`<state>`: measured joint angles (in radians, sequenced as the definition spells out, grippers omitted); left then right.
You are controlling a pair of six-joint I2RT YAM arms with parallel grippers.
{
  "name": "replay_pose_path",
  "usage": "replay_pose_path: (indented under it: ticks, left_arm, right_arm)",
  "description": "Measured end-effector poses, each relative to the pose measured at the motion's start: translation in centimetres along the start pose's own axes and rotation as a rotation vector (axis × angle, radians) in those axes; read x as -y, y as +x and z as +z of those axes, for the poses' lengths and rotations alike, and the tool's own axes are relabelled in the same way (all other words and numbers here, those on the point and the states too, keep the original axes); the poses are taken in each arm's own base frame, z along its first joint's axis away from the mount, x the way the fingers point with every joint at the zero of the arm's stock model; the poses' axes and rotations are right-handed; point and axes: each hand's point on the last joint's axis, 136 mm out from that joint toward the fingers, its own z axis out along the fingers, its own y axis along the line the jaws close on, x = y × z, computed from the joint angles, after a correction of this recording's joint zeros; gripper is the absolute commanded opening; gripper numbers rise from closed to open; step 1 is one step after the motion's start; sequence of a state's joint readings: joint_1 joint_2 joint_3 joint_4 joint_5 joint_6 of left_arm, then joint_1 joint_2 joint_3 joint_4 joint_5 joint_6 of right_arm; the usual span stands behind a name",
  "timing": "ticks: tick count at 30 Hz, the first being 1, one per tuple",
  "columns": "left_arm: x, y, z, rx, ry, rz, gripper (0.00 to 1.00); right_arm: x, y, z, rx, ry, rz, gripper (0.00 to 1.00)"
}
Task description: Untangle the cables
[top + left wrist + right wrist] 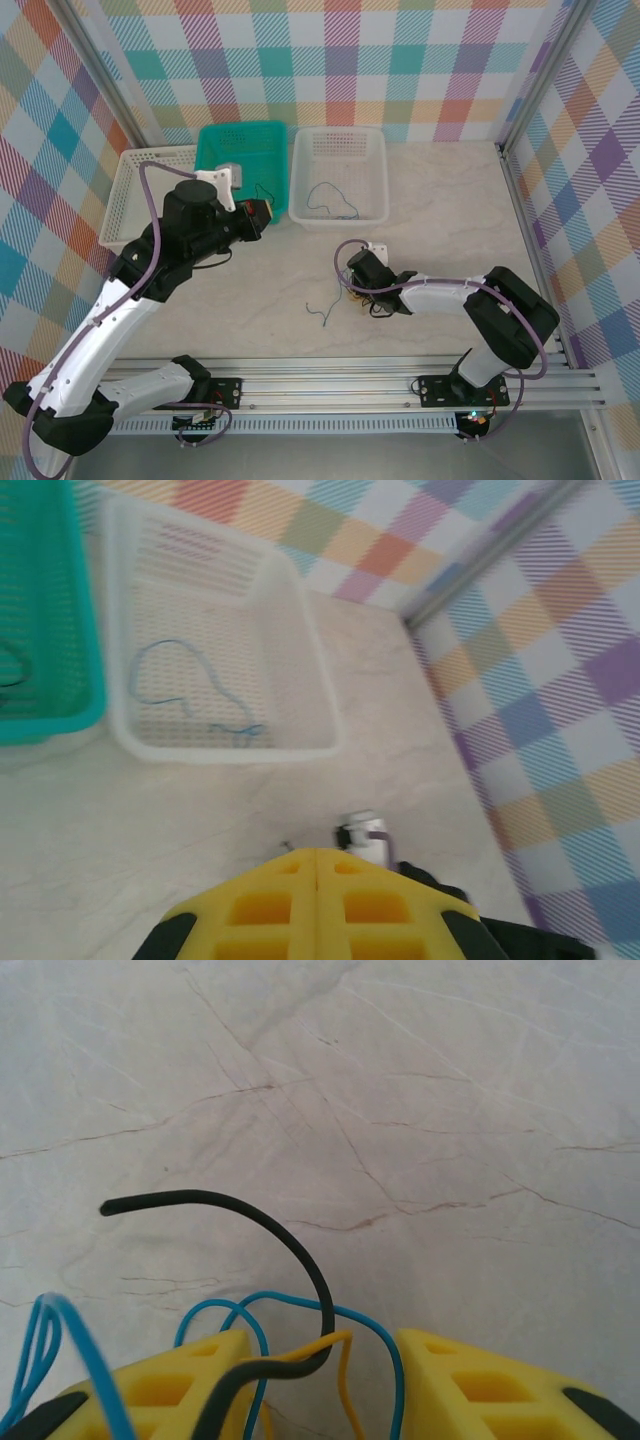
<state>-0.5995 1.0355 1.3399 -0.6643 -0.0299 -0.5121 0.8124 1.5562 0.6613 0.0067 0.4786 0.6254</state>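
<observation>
Your right end effector is hanging low over the surface, fingers spread, with a black cable, a yellow cable and blue cables lying between them. Your left end effector is hovering pressed together, empty, near the white basket, which is holding a lone blue strand.

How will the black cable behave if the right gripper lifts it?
Probably springy rather than limp: the black cable keeps a smooth arc to its free end. Likely light, being thin. It crosses the blue cable and yellow cable between the open fingers of the right gripper, so lifting may drag those along.
</observation>
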Motion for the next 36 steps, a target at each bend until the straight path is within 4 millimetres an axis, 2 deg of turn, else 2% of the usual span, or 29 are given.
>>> replay_pose_path:
  ticks: [3, 5, 6, 8, 9, 11, 13, 16, 19, 22, 25, 30, 36]
  left_arm:
    - [-3.1, 0.4, 0.6, -0.009, -0.147, -0.023, 0.0]
    - [-4.3, 0.9, 1.2, -0.03, -0.198, -0.022, 0.03]
    - [-4.4, 1.4, 1.8, -0.052, -0.198, -0.019, 0.17]
    - [-4.3, 3.3, 3.3, -0.115, -0.155, -0.009, 0.57]
    - [-4.2, 4.6, 4.3, -0.156, -0.123, -0.006, 0.72]
    - [-4.2, 7.6, 6.3, -0.238, -0.073, 0.0, 0.85]
    - [-4.3, 11.2, 8.3, -0.323, -0.04, 0.025, 0.9]
    - [-3.3, 15.7, 9.8, -0.425, 0.014, 0.121, 0.93]
    - [-1.7, 18.3, 10.8, -0.462, 0.07, 0.206, 0.92]
    - [-1.1, 20.1, 12.3, -0.478, 0.104, 0.242, 0.89]
    - [-1.7, 22.0, 13.7, -0.503, 0.118, 0.255, 0.88]
    - [-2.6, 24.8, 14.6, -0.547, 0.128, 0.29, 0.86]
    - [-1.4, 27.6, 15.5, -0.571, 0.165, 0.388, 0.79]
  right_arm:
    - [1.2, 0.3, -0.1, -0.008, 0.027, 0.004, 0.38]
    - [1.9, 0.5, -0.4, -0.007, 0.029, -0.003, 0.37]
    - [2.1, 0.5, -0.7, -0.001, 0.02, -0.012, 0.35]
    - [2.1, 0.4, -1.4, 0.014, -0.007, -0.03, 0.32]
    - [1.9, 0.1, -1.7, 0.024, -0.026, -0.041, 0.31]
    - [1.3, -0.5, -2.3, 0.05, -0.063, -0.061, 0.31]
    - [0.6, -1.2, -2.8, 0.082, -0.107, -0.078, 0.31]
    - [-0.1, -1.8, -3.5, 0.117, -0.159, -0.098, 0.29]
    - [-0.7, -2.0, -3.8, 0.144, -0.203, -0.111, 0.24]
    - [-1.0, -1.8, -4.2, 0.162, -0.243, -0.129, 0.21]
    - [-1.4, -2.0, -4.7, 0.182, -0.273, -0.142, 0.21]
    - [-2.1, -2.7, -5.4, 0.213, -0.313, -0.158, 0.21]
    - [-2.3, -2.8, -5.5, 0.215, -0.324, -0.165, 0.21]
